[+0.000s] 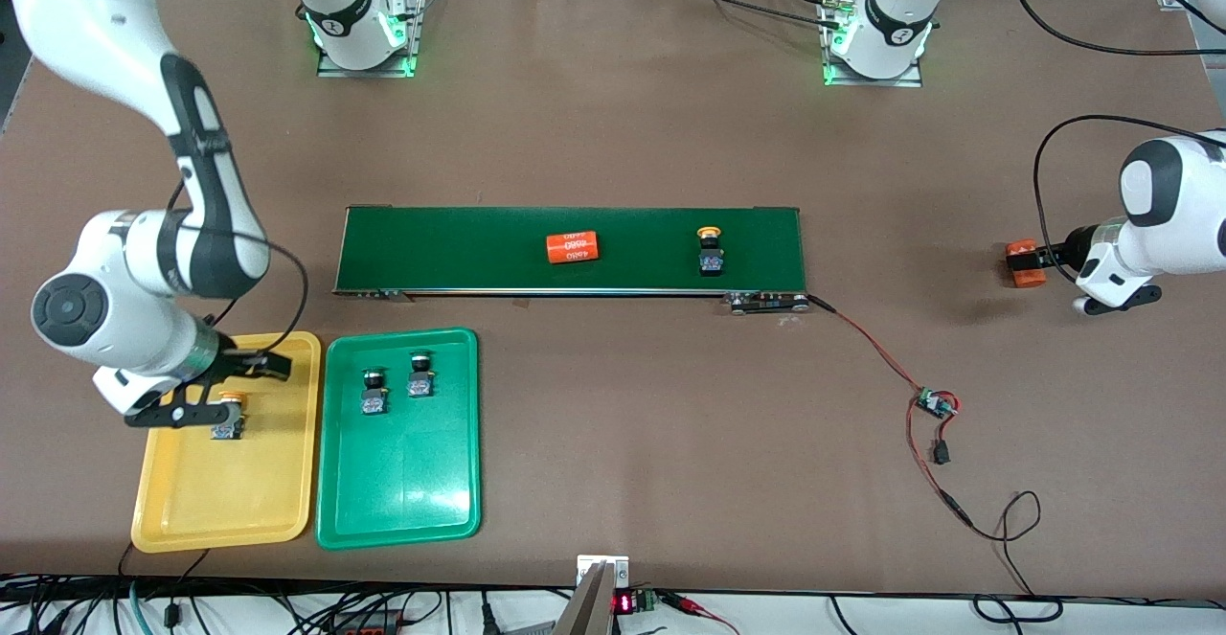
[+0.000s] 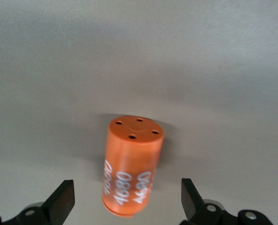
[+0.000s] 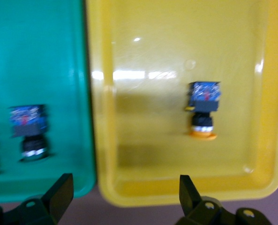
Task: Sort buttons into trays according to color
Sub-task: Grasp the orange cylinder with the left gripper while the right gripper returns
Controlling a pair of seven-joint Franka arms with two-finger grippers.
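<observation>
Step in hand: we judge the right gripper [image 1: 213, 388] has let go of a yellow-capped button [image 1: 228, 417] in the yellow tray [image 1: 226, 501]; done well, it lifts straight up so neither finger tips the button over.
Right gripper: we see it well above the yellow tray's end farthest from the front camera, fingers spread wide and empty, the button lying in the tray below them.
Left gripper: we see it [image 1: 1111, 300] moving just above the table at the left arm's end, fingers [image 2: 61, 202] apart and holding nothing, an orange cylinder [image 2: 131, 165] with white print lying between and ahead of them, untouched.
Green tray: we count two green-capped buttons [image 1: 396, 389] side by side in the green tray [image 1: 402, 510], which sits just beside the yellow one.
Conveyor belt: we find the second yellow-capped button [image 1: 710, 252] on the dark-green conveyor belt [image 1: 450, 261], toward the left arm's end, with another printed orange cylinder [image 1: 573, 247] near the belt's middle.
Progress: we reckon three of four buttons are sorted.
Next need: we think the belt button wants a grip across its black body, not its round cap.
</observation>
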